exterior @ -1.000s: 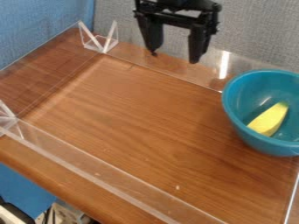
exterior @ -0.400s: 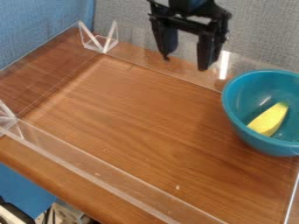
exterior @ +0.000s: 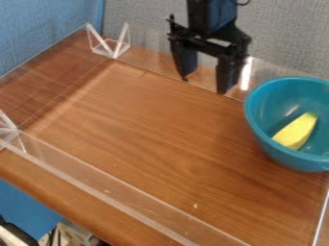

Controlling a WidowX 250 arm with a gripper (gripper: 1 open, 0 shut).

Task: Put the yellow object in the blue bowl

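The yellow object [exterior: 295,130], a small curved banana-shaped toy, lies inside the blue bowl [exterior: 264,108] at the right edge of the table. My black gripper [exterior: 207,75] hangs over the back of the table, left of the bowl, pointing down. Its two fingers stand wide apart with nothing between them. It touches neither the bowl nor the yellow object.
The wooden table [exterior: 141,125] is ringed by a low clear acrylic wall [exterior: 110,43] with triangular braces at the back left and the left side. A blue backdrop stands at the left.
The gripper has moved right and down toward the table's back area, and it has rolled slightly. The bowl and the yellow object have not moved.
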